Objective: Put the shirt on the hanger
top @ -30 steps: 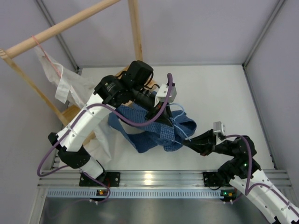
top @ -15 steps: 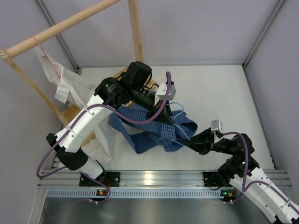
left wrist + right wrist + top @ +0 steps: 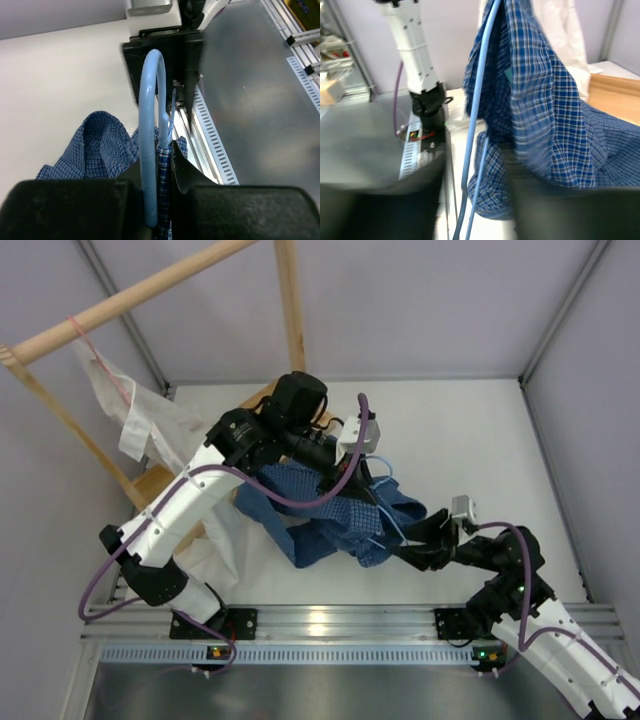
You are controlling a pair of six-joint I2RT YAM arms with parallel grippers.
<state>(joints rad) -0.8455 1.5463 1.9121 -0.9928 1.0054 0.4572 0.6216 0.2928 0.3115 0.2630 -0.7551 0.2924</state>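
Blue hanger point(image 3: 149, 100) in L end effector point(image 3: 156, 187)

Looking from overhead, you have a wooden rail point(image 3: 130, 302) slanting across the 10 to 11 o'clock corner, and a wooden upright point(image 3: 290, 300) standing at 12 o'clock. A pinkish-red hanger point(image 3: 78, 328) hooks over that rail and carries a white garment point(image 3: 140, 425), which drapes down at about 9 o'clock. Just below it lies the rack's wooden base point(image 3: 152, 483). The white table point(image 3: 480, 440) spreads toward 3 o'clock, and an aluminium rail point(image 3: 340, 623) runs along the near edge at 6 o'clock.
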